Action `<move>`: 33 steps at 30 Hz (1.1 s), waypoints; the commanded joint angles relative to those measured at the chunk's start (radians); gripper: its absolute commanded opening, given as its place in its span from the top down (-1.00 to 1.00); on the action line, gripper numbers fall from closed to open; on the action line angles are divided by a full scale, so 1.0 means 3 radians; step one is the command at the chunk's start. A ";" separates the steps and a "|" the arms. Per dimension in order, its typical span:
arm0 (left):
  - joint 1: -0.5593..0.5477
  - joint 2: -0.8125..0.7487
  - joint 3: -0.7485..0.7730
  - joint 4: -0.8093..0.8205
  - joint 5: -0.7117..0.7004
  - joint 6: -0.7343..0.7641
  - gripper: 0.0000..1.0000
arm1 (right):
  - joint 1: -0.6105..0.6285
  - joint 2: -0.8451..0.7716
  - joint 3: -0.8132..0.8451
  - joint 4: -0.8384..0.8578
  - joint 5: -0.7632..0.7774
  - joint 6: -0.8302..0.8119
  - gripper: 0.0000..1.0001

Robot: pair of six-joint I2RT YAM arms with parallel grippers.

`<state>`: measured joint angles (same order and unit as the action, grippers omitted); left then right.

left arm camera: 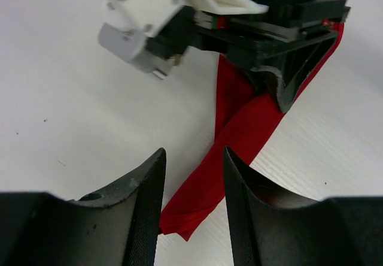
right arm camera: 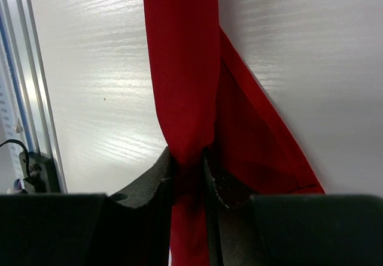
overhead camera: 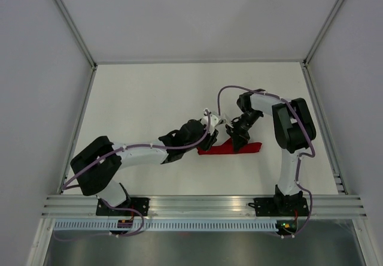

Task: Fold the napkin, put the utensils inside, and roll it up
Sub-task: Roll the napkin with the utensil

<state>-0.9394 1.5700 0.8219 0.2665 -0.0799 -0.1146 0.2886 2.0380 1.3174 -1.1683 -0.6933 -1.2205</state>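
The napkin (overhead camera: 230, 148) lies on the white table as a narrow red roll, a little right of centre. My right gripper (overhead camera: 239, 139) is shut on it; in the right wrist view the roll (right arm camera: 179, 68) is pinched tight between the jaws (right arm camera: 188, 164), with a loose flap (right arm camera: 257, 140) spreading to the right. My left gripper (overhead camera: 203, 136) stands open over the roll's left end (left arm camera: 191, 200), a black finger (left arm camera: 149, 206) on each side with a gap to the cloth. One of the right gripper's fingers (left arm camera: 293, 68) clamps the roll farther along. The utensils are hidden.
An aluminium rail (overhead camera: 203, 206) runs along the near edge, where both arm bases are bolted; it also shows in the right wrist view (right arm camera: 24, 98). Grey enclosure walls (overhead camera: 36, 68) stand on the left, right and far sides. White table (overhead camera: 149, 98) surrounds the roll.
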 commanded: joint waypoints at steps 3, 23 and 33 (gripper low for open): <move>-0.0421 0.0115 0.0026 0.0411 -0.0531 0.0734 0.01 | -0.0026 0.0309 0.0098 -0.0114 0.0199 -0.0222 0.56; -0.0980 0.1194 0.0656 0.0145 -0.0654 0.1589 -0.03 | -0.0036 0.0549 0.0287 -0.0155 0.0256 -0.0073 0.55; -0.0980 0.1495 0.0681 0.0094 -0.0726 0.1722 0.40 | -0.0036 0.0605 0.0333 -0.0186 0.0271 -0.0063 0.55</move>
<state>-1.2331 1.9572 1.0130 0.3222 -0.2893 0.3580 0.2802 2.1681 1.4139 -1.3453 -0.6956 -1.1980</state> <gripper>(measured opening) 0.357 0.272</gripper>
